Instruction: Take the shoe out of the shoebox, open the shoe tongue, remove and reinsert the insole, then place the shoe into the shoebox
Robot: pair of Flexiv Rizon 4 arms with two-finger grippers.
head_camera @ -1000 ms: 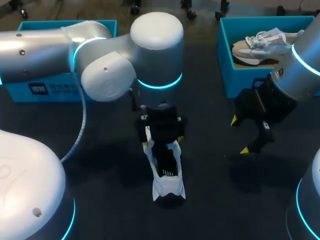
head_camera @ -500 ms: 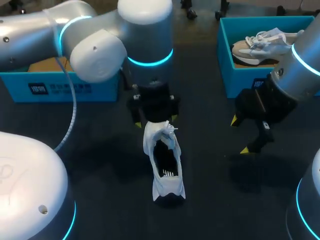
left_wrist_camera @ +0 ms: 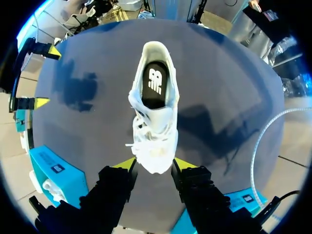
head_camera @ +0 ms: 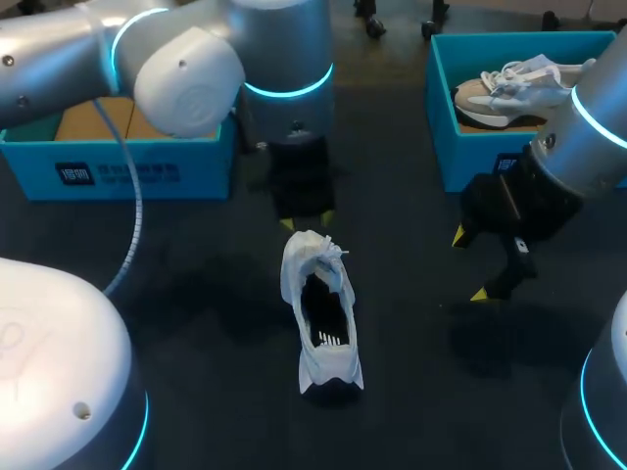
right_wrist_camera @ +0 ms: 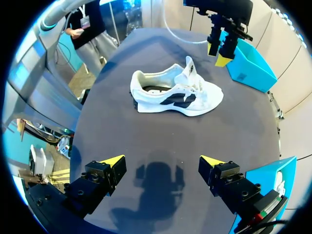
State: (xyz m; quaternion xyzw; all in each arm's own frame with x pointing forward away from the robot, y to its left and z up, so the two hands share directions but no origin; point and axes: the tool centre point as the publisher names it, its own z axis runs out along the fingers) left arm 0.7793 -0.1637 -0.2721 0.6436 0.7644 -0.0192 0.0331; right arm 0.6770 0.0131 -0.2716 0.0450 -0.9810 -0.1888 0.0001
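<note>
A white shoe [head_camera: 318, 313] lies on the dark table, heel toward me, its black insole [left_wrist_camera: 155, 84] showing inside. Its tongue [right_wrist_camera: 189, 68] stands up over loose laces. My left gripper [head_camera: 307, 222] hangs just beyond the toe, clear of the shoe, its fingers partly drawn in and holding nothing. In the left wrist view the toe [left_wrist_camera: 155, 158] sits just ahead of the left gripper [left_wrist_camera: 154, 165]. My right gripper [head_camera: 470, 264] stands wide open to the shoe's right, well apart from it. In the right wrist view the shoe [right_wrist_camera: 175, 92] lies ahead of the right gripper [right_wrist_camera: 162, 163].
A blue shoebox [head_camera: 127, 171] with a brown insert stands at the back left. A second blue box [head_camera: 460, 157] at the back right holds another pale shoe [head_camera: 509, 88]. Open table surrounds the white shoe.
My left gripper lifted off the shoe's tongue and drew back past the toe, and its fingers came closer together. The tongue now stands raised. The right arm has not moved.
</note>
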